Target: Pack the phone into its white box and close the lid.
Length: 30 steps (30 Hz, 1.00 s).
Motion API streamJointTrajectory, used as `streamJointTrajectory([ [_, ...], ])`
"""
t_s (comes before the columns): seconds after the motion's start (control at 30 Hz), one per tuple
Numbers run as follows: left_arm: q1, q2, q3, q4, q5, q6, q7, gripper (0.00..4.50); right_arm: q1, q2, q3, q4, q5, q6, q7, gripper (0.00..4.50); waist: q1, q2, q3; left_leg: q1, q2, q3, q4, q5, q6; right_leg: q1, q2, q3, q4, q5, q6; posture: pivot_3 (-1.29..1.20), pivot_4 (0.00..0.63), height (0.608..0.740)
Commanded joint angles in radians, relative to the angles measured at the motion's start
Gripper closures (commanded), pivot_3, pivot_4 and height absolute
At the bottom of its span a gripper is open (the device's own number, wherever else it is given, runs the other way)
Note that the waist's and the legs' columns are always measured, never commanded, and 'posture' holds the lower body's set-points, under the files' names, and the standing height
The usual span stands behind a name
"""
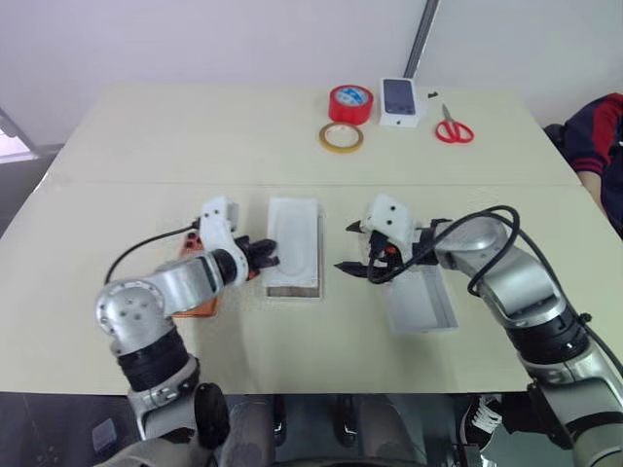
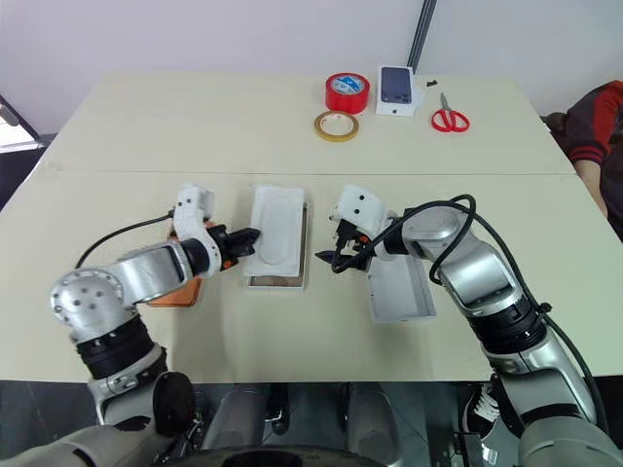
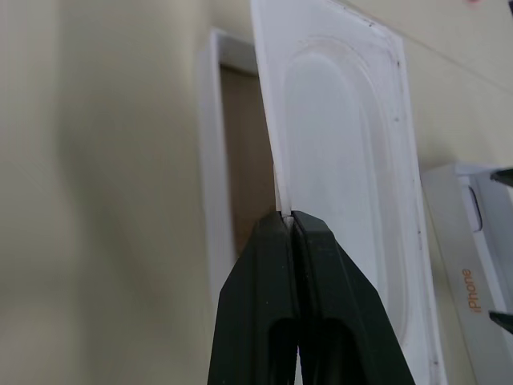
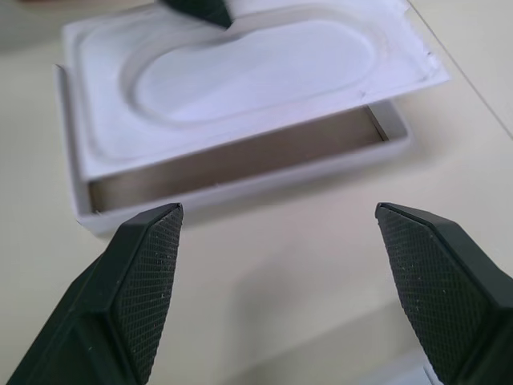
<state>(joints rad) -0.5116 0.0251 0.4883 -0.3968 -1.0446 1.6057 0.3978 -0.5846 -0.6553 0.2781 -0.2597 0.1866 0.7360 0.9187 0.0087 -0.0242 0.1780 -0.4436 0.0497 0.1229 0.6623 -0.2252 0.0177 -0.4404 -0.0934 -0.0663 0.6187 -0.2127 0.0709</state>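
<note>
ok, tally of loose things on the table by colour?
White: 4 – white box, insert, lid, small phone-print box
Red: 2 – tape roll, scissors
Orange: 1 – phone
Tan: 1 – tape ring
Total: 8

Red tape roll [image 1: 350,103], tan tape ring [image 1: 342,137], scissors [image 1: 453,126] and small phone-printed box [image 1: 400,101] line the table's [image 1: 146,136] far edge.

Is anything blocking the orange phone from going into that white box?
Yes. The flat white insert lies tilted over the white box, covering most of its opening. The left gripper pinches the insert's edge. The phone lies on the table, left of the box.
</note>
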Motion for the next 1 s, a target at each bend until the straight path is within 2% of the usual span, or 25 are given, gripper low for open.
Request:
streamJointTrajectory([
  [0.03, 0.011, -0.021, -0.007, -0.039, -0.032, 0.009, 0.048, 4.5, -0.013, -0.017, -0.04, 0.003, -0.001, -0.04, -0.001, 0.48, 0.001, 0.0, 0.0, 0.0, 0.0, 0.0, 0.0, 0.0, 0.0, 0.0, 0.0, 0.0, 0.0, 0.0, 0.0, 0.0, 0.15, 0.736],
  [0.3, 0.016, -0.034, -0.014, -0.034, -0.07, 0.009, 0.101, 4.5, -0.013, -0.017, -0.046, 0.03, -0.009, -0.073, -0.003, 0.48, 0.004, 0.0, 0.0, 0.0, 0.0, 0.0, 0.0, 0.0, 0.0, 0.0, 0.0, 0.0, 0.0, 0.0, 0.0, 0.0, 0.15, 0.736],
  [0.43, 0.013, -0.037, -0.009, -0.033, -0.099, 0.009, 0.115, 3.07, -0.022, -0.009, -0.036, 0.041, -0.015, -0.085, -0.008, 0.41, 0.004, 0.0, 0.0, 0.0, 0.0, 0.0, 0.0, 0.0, 0.0, 0.0, 0.0, 0.0, 0.0, 0.0, 0.0, 0.0, 0.15, 0.736],
  [0.63, -0.011, -0.036, 0.03, -0.038, -0.199, 0.009, 0.125, 0.06, -0.052, 0.027, -0.029, 0.059, -0.013, -0.059, -0.021, 0.41, 0.003, 0.0, 0.0, 0.0, 0.0, 0.0, 0.0, 0.0, 0.0, 0.0, 0.0, 0.0, 0.0, 0.0, 0.0, 0.0, 0.15, 0.736],
  [0.7, -0.024, -0.015, 0.041, -0.032, -0.25, -0.015, 0.131, 0.0, -0.065, 0.051, -0.019, 0.072, -0.018, -0.041, -0.04, 0.96, 0.002, 0.0, 0.0, 0.0, 0.0, 0.0, 0.0, 0.0, 0.0, 0.0, 0.0, 0.0, 0.0, 0.0, 0.0, 0.0, 0.15, 0.736],
  [0.77, -0.034, 0.02, 0.041, -0.026, -0.285, -0.038, 0.135, 0.0, -0.078, 0.074, -0.009, 0.083, -0.024, -0.024, -0.055, 1.72, 0.001, 0.0, 0.0, 0.0, 0.0, 0.0, 0.0, 0.0, 0.0, 0.0, 0.0, 0.0, 0.0, 0.0, 0.0, 0.0, 0.15, 0.736],
  [0.93, -0.018, 0.167, 0.012, -0.036, -0.321, -0.094, 0.079, 0.0, -0.131, 0.158, 0.013, 0.102, -0.034, 0.039, -0.121, 4.36, -0.001, 0.0, 0.0, 0.0, 0.0, -0.001, 0.0, 0.0, 0.0, 0.0, 0.0, 0.0, 0.0, 0.0, 0.0, 0.0, 0.15, 0.736],
  [1.0, 0.007, 0.244, -0.006, -0.045, -0.309, -0.11, 0.034, 0.0, -0.149, 0.192, 0.028, 0.099, -0.04, 0.061, -0.142, 4.45, -0.003, 0.0, 0.0, 0.0, 0.0, -0.001, 0.0, 0.0, 0.0, 0.0, 0.0, 0.0, 0.0, 0.0, 0.0, 0.0, 0.15, 0.736],
])
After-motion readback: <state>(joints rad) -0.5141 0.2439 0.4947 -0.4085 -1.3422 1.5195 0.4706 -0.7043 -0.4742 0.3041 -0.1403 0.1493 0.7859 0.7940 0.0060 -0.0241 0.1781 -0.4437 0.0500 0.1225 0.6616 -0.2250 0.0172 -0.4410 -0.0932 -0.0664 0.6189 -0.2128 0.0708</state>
